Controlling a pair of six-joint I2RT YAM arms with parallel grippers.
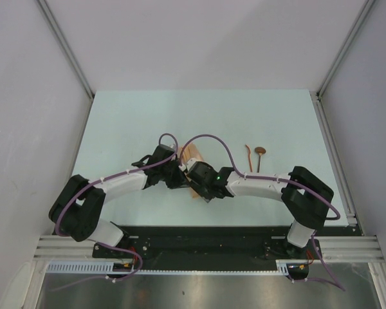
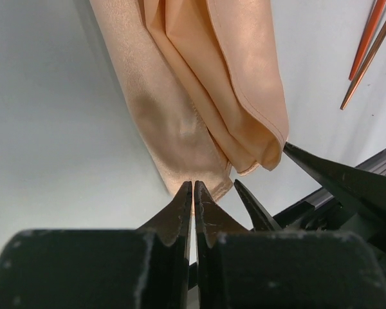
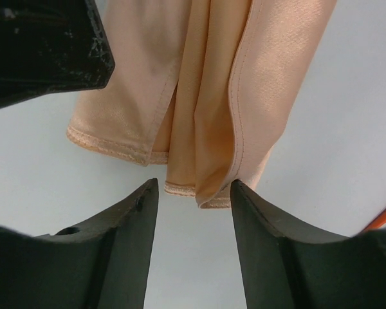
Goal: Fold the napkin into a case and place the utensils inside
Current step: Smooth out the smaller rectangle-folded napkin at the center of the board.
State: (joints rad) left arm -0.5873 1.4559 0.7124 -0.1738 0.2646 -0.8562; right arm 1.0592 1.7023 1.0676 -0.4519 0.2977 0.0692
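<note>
Left arm and right arm are both bent at the elbow and reach inward from their bases, with the wrists meeting nose to nose over the near-middle of the table. The napkin lies at that meeting point. It is gathered into a long narrow strip of several overlapping layers running near to far, and its near end is partly hidden under the two wrists in the top view. The table is bare to the far side and to the left of the strip. To the right, well apart from the cloth, the spoon and the slimmer stick lie side by side, pointing near to far and not touching each other. White side panels close in the table on the left, right and far sides, and the mounting rail runs along the near edge. The left fingers are pressed together with no gap between them, their tips at the near hem of the strip's left layer. It cannot be told whether any cloth is pinched between them. The right fingers are spread apart and grasp nothing. The hemmed near end of the strip's folded layers sits just beyond the gap between their tips, clear of both inner faces. In the left wrist view the tip of one right finger stands right at the near corner of the upper fold.
</note>
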